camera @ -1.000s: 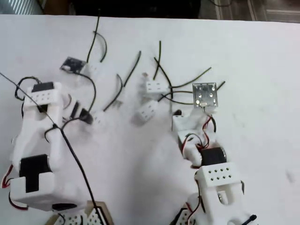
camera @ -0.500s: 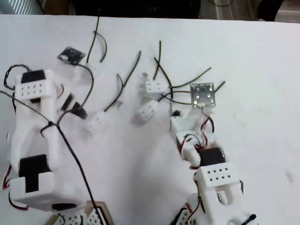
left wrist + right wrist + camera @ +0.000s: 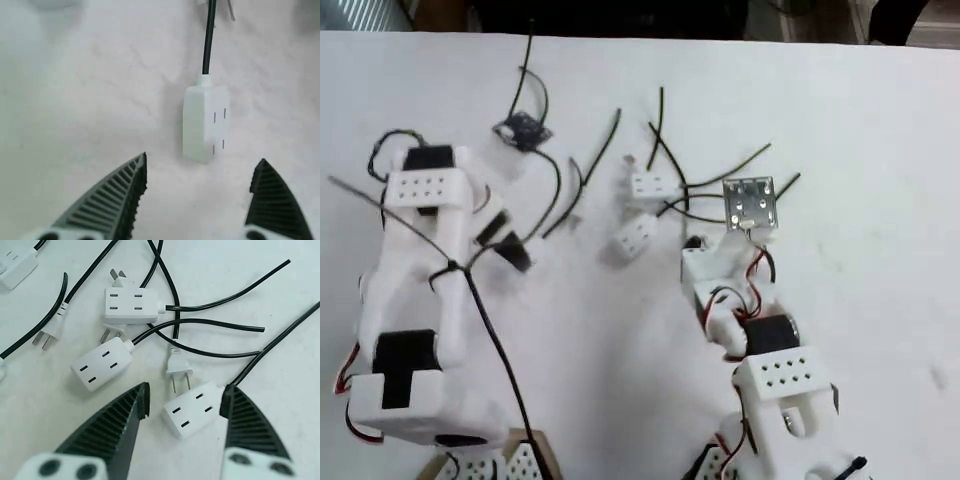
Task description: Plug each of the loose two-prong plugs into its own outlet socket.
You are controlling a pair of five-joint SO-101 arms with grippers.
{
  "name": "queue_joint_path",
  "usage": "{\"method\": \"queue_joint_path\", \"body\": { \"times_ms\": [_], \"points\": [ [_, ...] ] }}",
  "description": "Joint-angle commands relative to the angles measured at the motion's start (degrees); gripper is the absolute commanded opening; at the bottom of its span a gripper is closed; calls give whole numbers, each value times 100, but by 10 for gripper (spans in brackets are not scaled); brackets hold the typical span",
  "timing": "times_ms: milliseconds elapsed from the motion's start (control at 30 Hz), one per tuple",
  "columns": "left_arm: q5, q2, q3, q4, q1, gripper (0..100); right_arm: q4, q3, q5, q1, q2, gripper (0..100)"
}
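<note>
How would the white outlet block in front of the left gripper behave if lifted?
The outlet block looks like rigid moulded plastic, so it probably stays stiff and feels light. Its smooth flat sides might slip slightly. Its thin black cord would likely flop and drag behind.

High view: fixed and overhead, the farthest off, looking down across the white table (image 3: 880,110), with both arms entering from the near edge.
Left wrist view: close, aimed down past the left gripper (image 3: 202,159) at one outlet socket (image 3: 205,122).
Right wrist view: close, aimed past the right gripper (image 3: 186,386); shares the mid-table socket blocks (image 3: 131,305) with the high view.
</note>
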Motion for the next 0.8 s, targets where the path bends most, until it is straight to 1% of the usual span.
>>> {"method": "queue_joint_path", "body": {
  "times_ms": [0,100,167,267,467,567,633,767],
  "points": [
    [-53,-233,905,-1433,-233,324,-110,-26,0,-4,22,234],
    [-53,-233,1451,-2365,-470,324,-110,-26,0,-4,22,234],
    [-53,-233,1574,-2690,-655,324,-110,-26,0,-4,22,234],
    [-53,-233,1538,-2822,-866,324,-110,-26,0,-4,22,234],
    [-35,-233,1204,-2752,-1156,324,-110,-26,0,-4,22,234],
    [-35,-268,932,-2303,-1174,325,-110,-26,0,-4,22,234],
    [-35,-277,624,-1811,-1130,325,-110,-26,0,-4,22,234],
    [-53,-286,-185,-774,-813,325,-110,-26,0,-13,22,234]
  ]
}}
